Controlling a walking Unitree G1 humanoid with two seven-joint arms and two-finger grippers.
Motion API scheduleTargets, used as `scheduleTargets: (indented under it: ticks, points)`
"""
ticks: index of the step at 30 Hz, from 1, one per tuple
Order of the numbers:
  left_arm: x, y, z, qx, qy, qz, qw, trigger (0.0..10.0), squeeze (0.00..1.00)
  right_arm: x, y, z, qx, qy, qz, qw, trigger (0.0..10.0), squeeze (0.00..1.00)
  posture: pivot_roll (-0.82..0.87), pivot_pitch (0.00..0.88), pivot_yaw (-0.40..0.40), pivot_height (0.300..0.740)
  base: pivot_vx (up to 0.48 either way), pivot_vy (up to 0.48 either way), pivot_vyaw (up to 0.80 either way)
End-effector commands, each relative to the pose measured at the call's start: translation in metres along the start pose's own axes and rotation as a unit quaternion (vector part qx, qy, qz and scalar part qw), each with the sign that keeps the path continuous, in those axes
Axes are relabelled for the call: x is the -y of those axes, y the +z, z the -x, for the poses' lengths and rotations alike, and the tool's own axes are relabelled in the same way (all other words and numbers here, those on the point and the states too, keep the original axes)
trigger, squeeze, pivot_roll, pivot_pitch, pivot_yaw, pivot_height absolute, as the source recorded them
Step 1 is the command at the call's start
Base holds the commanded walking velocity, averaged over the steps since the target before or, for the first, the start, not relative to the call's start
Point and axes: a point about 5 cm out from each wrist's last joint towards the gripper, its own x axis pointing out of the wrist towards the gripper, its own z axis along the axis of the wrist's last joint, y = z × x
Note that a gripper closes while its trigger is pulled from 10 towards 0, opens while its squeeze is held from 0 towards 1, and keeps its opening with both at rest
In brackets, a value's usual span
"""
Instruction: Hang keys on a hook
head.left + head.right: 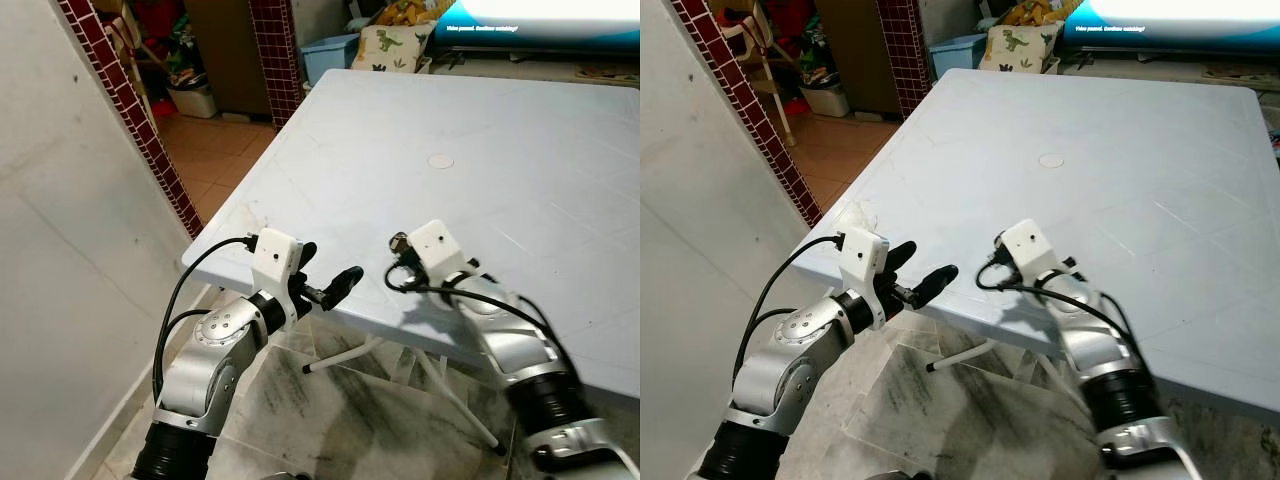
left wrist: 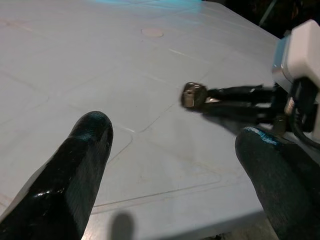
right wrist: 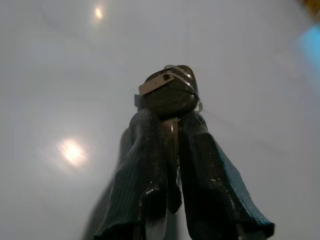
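Right gripper point(image 3: 172, 150): pinched the keys point(image 3: 170, 95) above the white table point(image 1: 480, 150).
Left gripper point(image 2: 170, 165): fingers spread wide at nine o'clock.

Head views bright, evenly lit, sharp; right forearm point(image 1: 530, 365) slightly motion-blurred. Overexposed screen point(image 1: 540, 15) glares at top edge. Table point(image 1: 480, 140) casts shadow on floor point(image 1: 330, 420). Left wrist view dim, near fingers point(image 2: 75, 170) soft. Right wrist view grey, two glare spots on tabletop, keys point(image 3: 170, 95) backlit, dark.
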Motion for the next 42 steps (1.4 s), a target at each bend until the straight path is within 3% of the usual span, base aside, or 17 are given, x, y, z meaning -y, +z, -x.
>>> scheduleTargets:
  ticks: [1, 2, 4, 5, 8, 10, 14, 19, 25, 27, 29, 30, 31, 33, 34, 38, 42]
  points:
    - [-0.003, 0.003, -0.001, 0.002, 0.001, -0.005, 1.000, 10.0, 0.00, 0.002, 0.014, 0.001, 0.021, 0.009, 0.083, 0.996, 0.0, 0.00, -0.01, 0.037, 0.147, 0.740, 0.000, 0.000, 0.00]
    - [-0.003, 0.003, -0.002, 0.002, -0.001, -0.005, 1.000, 10.0, 0.00, 0.003, 0.014, 0.004, 0.018, 0.018, 0.137, 0.990, 0.0, 0.00, -0.01, 0.037, 0.147, 0.740, 0.000, 0.000, 0.00]
    - [-0.002, 0.003, -0.002, 0.002, -0.002, -0.005, 1.000, 10.0, 0.00, 0.003, 0.014, 0.005, 0.015, 0.022, 0.167, 0.986, 0.0, 0.00, -0.01, 0.037, 0.147, 0.740, 0.000, 0.000, 0.00]
    - [-0.002, 0.003, -0.002, 0.002, -0.002, -0.006, 1.000, 10.0, 0.00, 0.005, 0.015, 0.006, 0.016, 0.016, 0.218, 0.976, 0.0, 0.00, -0.01, 0.033, 0.150, 0.740, 0.000, 0.000, 0.00]
    - [-0.004, 0.004, -0.002, 0.001, -0.003, -0.007, 1.000, 10.0, 0.00, 0.004, 0.022, 0.010, 0.037, 0.025, 0.270, 0.962, 0.0, 0.00, -0.01, 0.029, 0.153, 0.740, 0.000, 0.000, 0.00]
    - [-0.004, 0.004, -0.002, 0.001, -0.003, -0.008, 1.000, 10.0, 0.00, 0.004, 0.023, 0.011, 0.045, 0.024, 0.273, 0.961, 0.0, 0.00, -0.01, 0.028, 0.151, 0.740, 0.000, 0.000, 0.00]
    - [-0.004, 0.004, -0.003, 0.002, -0.003, -0.008, 1.000, 10.0, 0.00, 0.012, 0.031, 0.013, 0.070, -0.011, 0.253, 0.965, 0.0, 0.00, -0.02, 0.026, 0.147, 0.740, 0.000, 0.000, 0.00]
    - [-0.001, 0.003, -0.004, 0.003, -0.004, -0.007, 1.000, 10.0, 0.00, 0.040, 0.047, 0.018, 0.109, -0.116, 0.188, 0.969, 0.0, 0.00, -0.02, 0.022, 0.142, 0.740, 0.000, 0.000, 0.00]
    - [-0.003, 0.003, -0.004, 0.005, -0.003, -0.006, 1.000, 10.0, 0.00, 0.052, 0.045, 0.024, 0.108, -0.166, 0.140, 0.970, 0.0, 0.00, -0.02, 0.022, 0.142, 0.740, 0.000, 0.000, 0.00]
    - [-0.003, 0.003, -0.004, 0.005, -0.003, -0.007, 1.000, 10.0, 0.00, 0.055, 0.044, 0.025, 0.103, -0.186, 0.115, 0.970, 0.0, 0.00, -0.02, 0.019, 0.144, 0.740, 0.000, 0.000, 0.00]
    - [-0.003, 0.003, -0.005, 0.005, -0.003, -0.007, 1.000, 10.0, 0.00, 0.055, 0.038, 0.024, 0.094, -0.197, 0.054, 0.974, 0.0, 0.00, -0.02, 0.019, 0.144, 0.740, 0.000, 0.000, 0.00]
    - [-0.003, 0.004, -0.006, 0.005, -0.005, -0.007, 1.000, 10.0, 0.00, 0.051, 0.031, 0.022, 0.079, -0.199, -0.015, 0.977, 4.7, 0.00, -0.02, 0.018, 0.146, 0.740, 0.000, 0.000, 0.00]
    - [-0.003, 0.004, -0.006, 0.005, -0.005, -0.007, 1.000, 10.0, 0.00, 0.049, 0.029, 0.021, 0.075, -0.199, -0.041, 0.976, 10.0, 0.00, -0.02, 0.018, 0.146, 0.740, 0.000, 0.000, 0.00]
    - [-0.002, 0.003, -0.006, 0.005, -0.006, -0.007, 1.000, 10.0, 0.00, 0.045, 0.026, 0.020, 0.072, -0.198, -0.078, 0.974, 10.0, 0.00, -0.02, 0.018, 0.146, 0.740, 0.000, 0.000, 0.00]
    - [-0.002, 0.003, -0.006, 0.005, -0.006, -0.006, 1.000, 10.0, 0.00, 0.037, 0.021, 0.019, 0.062, -0.195, -0.137, 0.969, 10.0, 0.00, -0.03, 0.018, 0.145, 0.740, 0.000, 0.000, 0.00]
    - [-0.002, 0.002, -0.006, 0.004, -0.008, -0.006, 1.000, 10.0, 0.00, 0.019, 0.014, 0.016, 0.044, -0.185, -0.222, 0.956, 10.0, 0.00, -0.02, 0.017, 0.146, 0.740, 0.000, 0.000, 0.00]
    - [-0.002, 0.003, -0.006, 0.003, -0.009, -0.006, 1.000, 10.0, 0.00, 0.009, 0.012, 0.012, 0.037, -0.172, -0.236, 0.956, 10.0, 0.00, -0.02, 0.018, 0.148, 0.740, 0.000, 0.000, 0.00]
